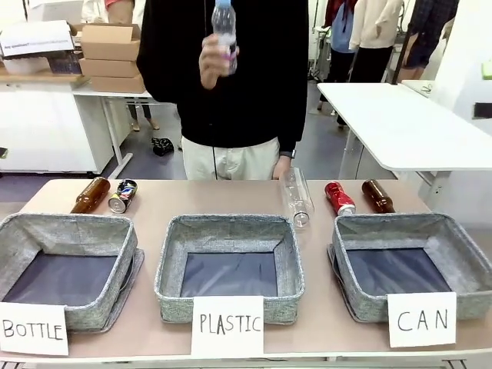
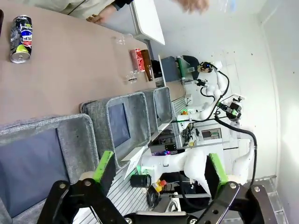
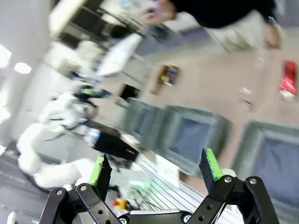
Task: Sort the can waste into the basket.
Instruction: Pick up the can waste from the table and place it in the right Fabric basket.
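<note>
Nearest you, both claws stand with fingers spread and nothing between them: the left gripper (image 2: 160, 161) over the near left corner of the basket row, and the right gripper (image 3: 154, 161) in a blurred view over the near right side.

Along the near edge of the table (image 1: 231, 196) stand three white cards: BOTTLE (image 1: 32, 329) on the left, PLASTIC (image 1: 227, 325) in the middle and CAN (image 1: 421, 319) on the right. Behind each sits a grey basket with nothing on its dark floor. The CAN basket (image 1: 357, 300) is the right one, the PLASTIC basket (image 1: 173, 269) is in the middle and the BOTTLE basket (image 1: 115, 261) is on the left.

Past the baskets, the red can (image 1: 339, 198) lies on its side just beyond the far rim of the CAN basket. A brown bottle (image 1: 377, 196) lies just beside it on the right, and a clear plastic bottle (image 1: 297, 197) lies near it on the left.

The dark printed can (image 1: 122, 196) lies far left, beyond the BOTTLE basket, with a second brown bottle (image 1: 90, 195) just beside it on the left. The PLASTIC basket and the clear bottle lie between this can and the CAN basket.

At the far edge the person rests one hand (image 1: 282, 167) by the clear bottle and holds the other hand (image 1: 214, 61) up, gripping a blue-capped plastic bottle (image 1: 224, 34). Farther off are a white table (image 1: 400, 123) on the right and cardboard boxes (image 1: 111, 54) on the left.
</note>
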Controlling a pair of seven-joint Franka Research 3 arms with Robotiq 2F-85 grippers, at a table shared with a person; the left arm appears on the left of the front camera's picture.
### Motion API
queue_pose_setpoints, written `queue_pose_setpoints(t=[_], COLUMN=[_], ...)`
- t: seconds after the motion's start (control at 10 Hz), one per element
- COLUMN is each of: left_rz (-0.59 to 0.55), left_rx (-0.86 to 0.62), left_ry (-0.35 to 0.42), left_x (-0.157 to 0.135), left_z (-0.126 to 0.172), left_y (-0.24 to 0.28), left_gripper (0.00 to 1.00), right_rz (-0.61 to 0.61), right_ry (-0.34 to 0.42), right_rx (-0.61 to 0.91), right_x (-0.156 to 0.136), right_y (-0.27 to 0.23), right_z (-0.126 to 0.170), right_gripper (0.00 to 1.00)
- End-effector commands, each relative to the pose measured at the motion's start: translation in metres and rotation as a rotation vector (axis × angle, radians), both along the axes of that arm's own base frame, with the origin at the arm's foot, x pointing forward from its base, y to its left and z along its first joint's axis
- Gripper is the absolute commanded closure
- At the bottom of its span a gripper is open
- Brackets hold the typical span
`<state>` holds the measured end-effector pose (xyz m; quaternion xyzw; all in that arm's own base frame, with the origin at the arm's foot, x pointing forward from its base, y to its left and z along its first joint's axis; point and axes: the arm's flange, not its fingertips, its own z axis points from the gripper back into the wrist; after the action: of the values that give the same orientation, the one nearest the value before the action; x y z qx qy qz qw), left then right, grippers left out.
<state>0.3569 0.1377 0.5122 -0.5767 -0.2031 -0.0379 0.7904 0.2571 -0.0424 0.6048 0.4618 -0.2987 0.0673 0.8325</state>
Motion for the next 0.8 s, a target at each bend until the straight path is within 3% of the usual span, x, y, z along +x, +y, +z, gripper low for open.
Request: queue_pose_setpoints(t=[0.0, 0.1, 0.2, 0.3, 0.4, 0.5, 0.6, 0.7], left_rz=[-0.016, -0.016, -0.016, -0.016, -0.016, -0.016, -0.016, -0.016], left_rx=[-0.006, -0.006, -0.006, -0.006, -0.006, -0.006, -0.006, -0.006], left_ry=[-0.023, -0.023, -0.023, -0.023, -0.023, -0.023, -0.023, -0.023], left_x=[0.0, 0.0, 0.0, 0.0, 0.0, 0.0, 0.0, 0.0], left_z=[0.001, 0.001, 0.001, 0.001, 0.001, 0.001, 0.001, 0.001], left_y=[0.001, 0.001, 0.001, 0.001, 0.001, 0.001, 0.001, 0.001], left_gripper=[0.0, 0.0, 0.0, 0.0, 0.0, 0.0, 0.0, 0.0], right_rz=[0.004, 0.056, 0.02, 0.077, -0.004, -0.039, -0.064, -0.064], right_ry=[0.365, 0.448, 0.482, 0.493, 0.584, 0.617, 0.268, 0.268], right_rx=[-0.693, -0.935, -1.128, -1.19, -1.296, -1.29, -0.758, -0.758], right_x=[0.051, 0.082, 0.115, 0.139, 0.158, 0.162, 0.142, 0.142], right_y=[0.059, 0.08, 0.093, 0.107, 0.112, 0.108, 0.125, 0.125], right_z=[0.025, 0.026, 0.023, 0.012, -0.006, -0.012, -0.014, -0.014], right_gripper=[0.0, 0.0, 0.0, 0.0, 0.0, 0.0, 0.0, 0.0])
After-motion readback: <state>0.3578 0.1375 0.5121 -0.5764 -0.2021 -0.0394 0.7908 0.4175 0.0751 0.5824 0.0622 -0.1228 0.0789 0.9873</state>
